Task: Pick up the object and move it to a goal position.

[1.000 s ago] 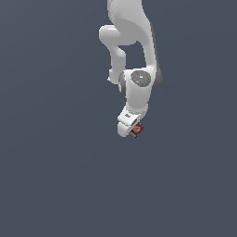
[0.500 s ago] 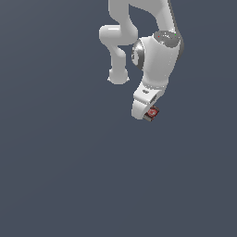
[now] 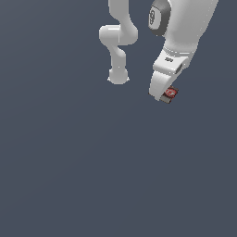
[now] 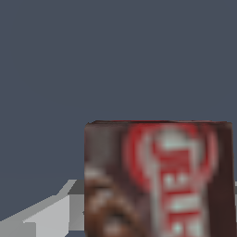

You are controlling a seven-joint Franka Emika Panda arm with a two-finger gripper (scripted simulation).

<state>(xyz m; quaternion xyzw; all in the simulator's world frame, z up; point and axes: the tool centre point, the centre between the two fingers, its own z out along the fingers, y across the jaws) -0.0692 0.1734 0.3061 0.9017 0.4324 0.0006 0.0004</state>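
The white arm reached down from the upper edge of the exterior view, on that view's right. Its gripper hung over a plain dark grey-blue floor. The jaws were clamped on the box, a small dark brown piece with a red and white label. The box sat at the very tip of the gripper and was much narrower than the white gripper body above it.

To the exterior view's left of the gripper stood the arm's own base column. It was well apart from the box, with open floor between them. Nothing else lay on the floor near the gripper, and nothing stood between the box and the ground below it in that view. How high the box hung above the floor could not be told.

In the wrist view the box filled much of the picture, blurred, its red ring and white lettering facing the camera. A pale grey part of the gripper showed beside it. Behind it was only the same even grey-blue floor.
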